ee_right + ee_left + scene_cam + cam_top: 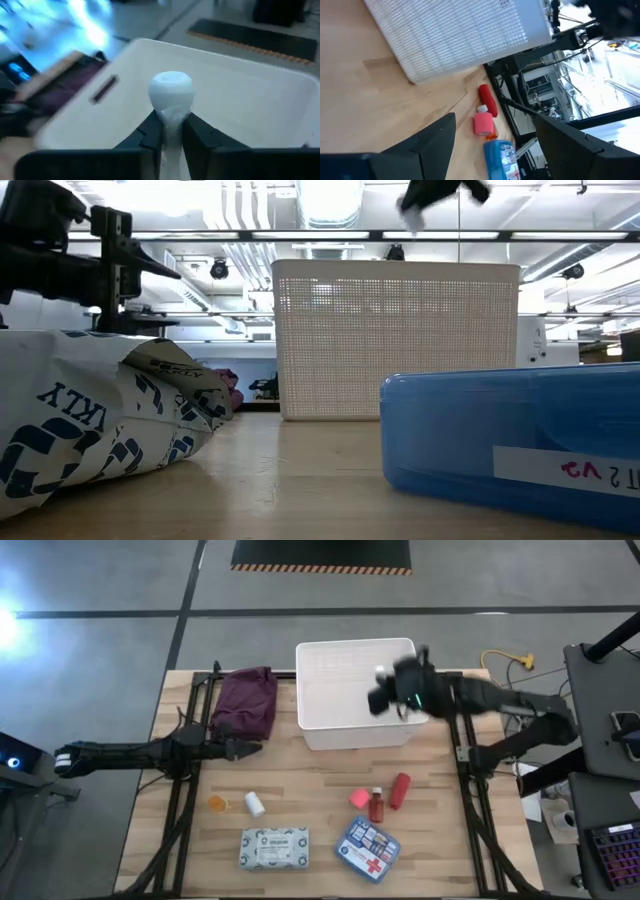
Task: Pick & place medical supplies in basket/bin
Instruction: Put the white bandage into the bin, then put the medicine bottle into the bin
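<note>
While my right gripper (170,131) hung over the white bin (260,107), it clamped what looked like a white-capped tube (170,92), ready for dropping inside.

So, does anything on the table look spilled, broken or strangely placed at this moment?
Nothing stands out. The white bin stands upright; the right gripper holds a white item over it. The first-aid box and the packet lie flat.

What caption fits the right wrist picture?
Right gripper holds a white item over the white bin, ready to drop.
</note>
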